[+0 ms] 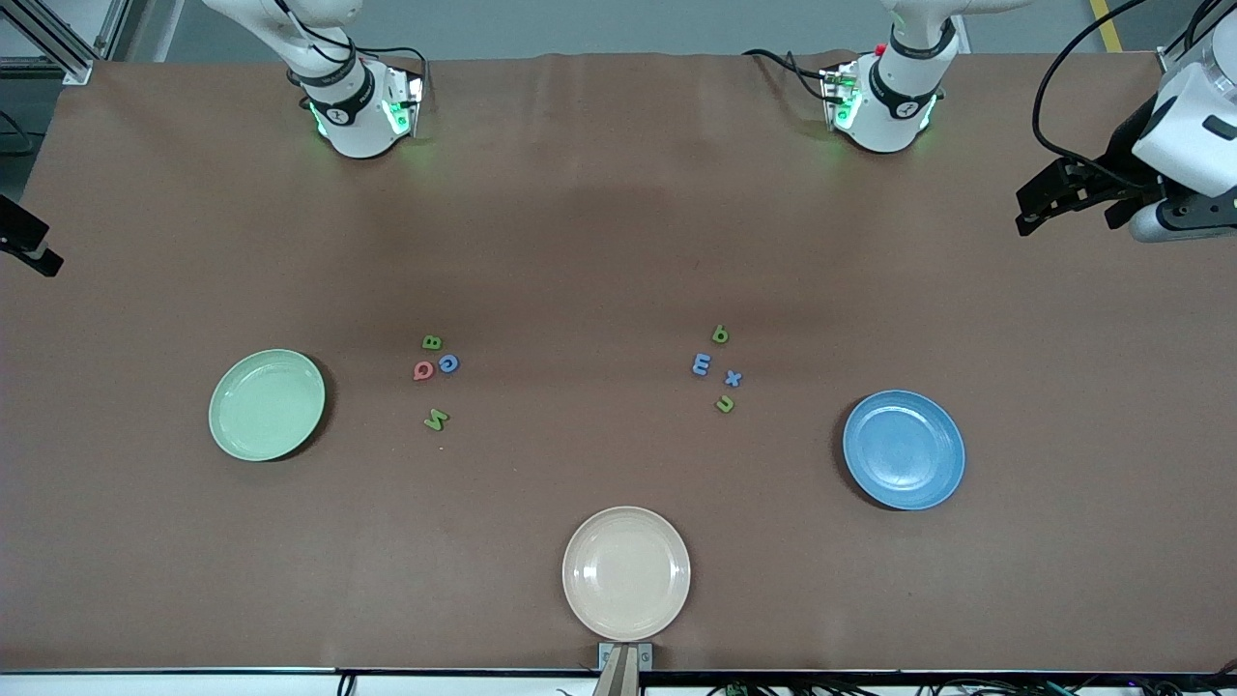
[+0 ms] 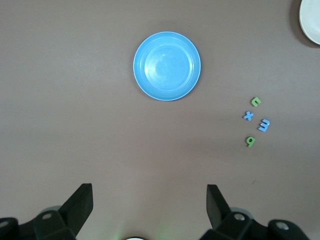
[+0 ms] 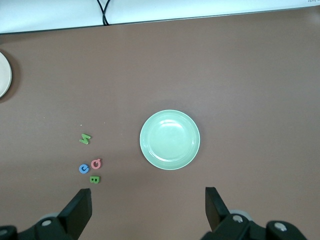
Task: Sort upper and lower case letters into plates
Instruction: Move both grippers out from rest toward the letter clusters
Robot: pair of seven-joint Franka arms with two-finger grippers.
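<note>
The pale green plate [image 1: 267, 404] lies toward the right arm's end, the blue plate [image 1: 904, 449] toward the left arm's end; both are empty. Upper-case letters lie beside the green plate: green B [image 1: 432, 341], blue G [image 1: 448, 362], red Q [image 1: 422, 370], green N [image 1: 436, 419]. Lower-case letters lie beside the blue plate: green b [image 1: 719, 334], blue m [image 1: 701, 364], blue x [image 1: 733, 378], green u [image 1: 725, 405]. My left gripper [image 2: 149, 192] is open and empty, raised over its table end [image 1: 1039, 208]. My right gripper [image 3: 148, 195] is open and empty, raised over its end [image 1: 39, 253].
A beige cream plate [image 1: 626, 573] lies empty at the table edge nearest the front camera, midway between the two plates. The arm bases [image 1: 353, 106] [image 1: 884, 97] stand along the farthest edge. Bare brown table [image 1: 580, 242] lies between bases and letters.
</note>
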